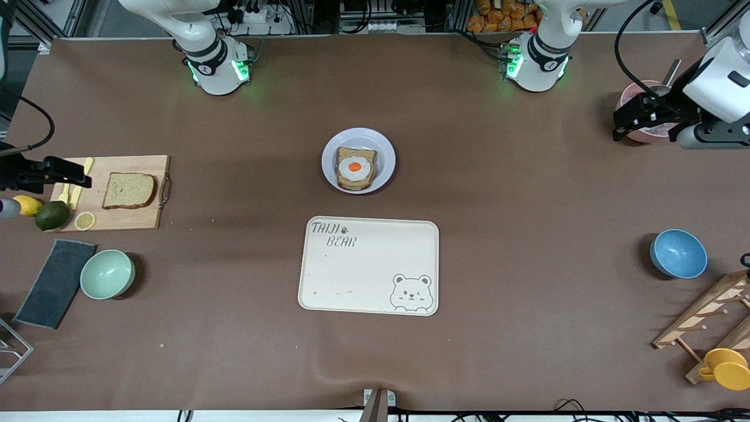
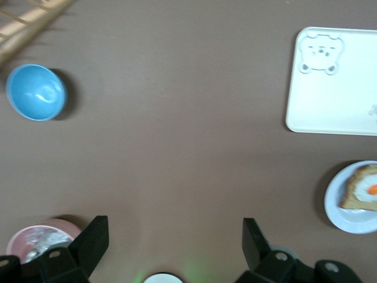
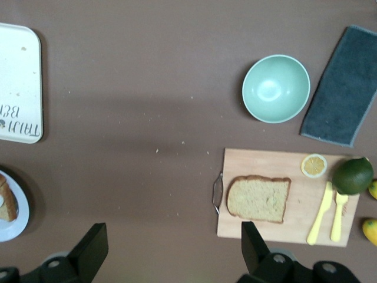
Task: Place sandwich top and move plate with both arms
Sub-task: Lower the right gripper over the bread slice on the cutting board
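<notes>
Two wide-open grippers, left gripper point(image 1: 622, 124) and right gripper point(image 1: 73, 174); one sandwich top point(image 1: 129, 190), one plate point(image 1: 387, 153).

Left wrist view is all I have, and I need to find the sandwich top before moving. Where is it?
Observer: The sandwich top lies on a wooden cutting board toward the right arm's end of the table.
Operator: Is anything holding it?
Observer: No. The right gripper hangs open over bare table beside the board.
Operator: What else is on that board?
Observer: A lemon slice and yellow cutlery, apart from the bread.
</notes>
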`<state>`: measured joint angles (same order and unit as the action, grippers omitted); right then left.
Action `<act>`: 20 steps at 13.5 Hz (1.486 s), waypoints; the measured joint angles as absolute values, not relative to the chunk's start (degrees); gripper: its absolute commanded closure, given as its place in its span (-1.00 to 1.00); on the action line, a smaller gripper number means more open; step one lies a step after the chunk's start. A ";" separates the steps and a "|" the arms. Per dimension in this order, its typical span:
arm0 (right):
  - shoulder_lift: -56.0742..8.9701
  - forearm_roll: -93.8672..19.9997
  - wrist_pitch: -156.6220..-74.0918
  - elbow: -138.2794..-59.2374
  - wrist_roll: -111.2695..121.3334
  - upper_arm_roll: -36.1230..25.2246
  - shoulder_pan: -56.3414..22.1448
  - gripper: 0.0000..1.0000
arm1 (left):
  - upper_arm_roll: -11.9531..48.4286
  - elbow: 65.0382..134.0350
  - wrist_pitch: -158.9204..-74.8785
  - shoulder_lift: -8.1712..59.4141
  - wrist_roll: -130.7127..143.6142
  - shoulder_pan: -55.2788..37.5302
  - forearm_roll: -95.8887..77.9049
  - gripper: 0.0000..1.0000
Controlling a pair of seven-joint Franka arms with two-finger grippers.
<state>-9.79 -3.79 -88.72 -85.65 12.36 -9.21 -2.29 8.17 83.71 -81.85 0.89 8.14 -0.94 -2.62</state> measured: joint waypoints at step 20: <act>-17.41 -9.93 -104.64 -101.53 29.86 -5.96 15.93 -0.33 | 8.09 85.21 -84.12 0.48 7.94 1.52 -2.35 -1.00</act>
<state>-17.41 -9.93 -104.64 -101.53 29.86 -5.96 15.93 8.09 85.21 -84.12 0.48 7.94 1.52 -2.35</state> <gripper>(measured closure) 0.269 0.000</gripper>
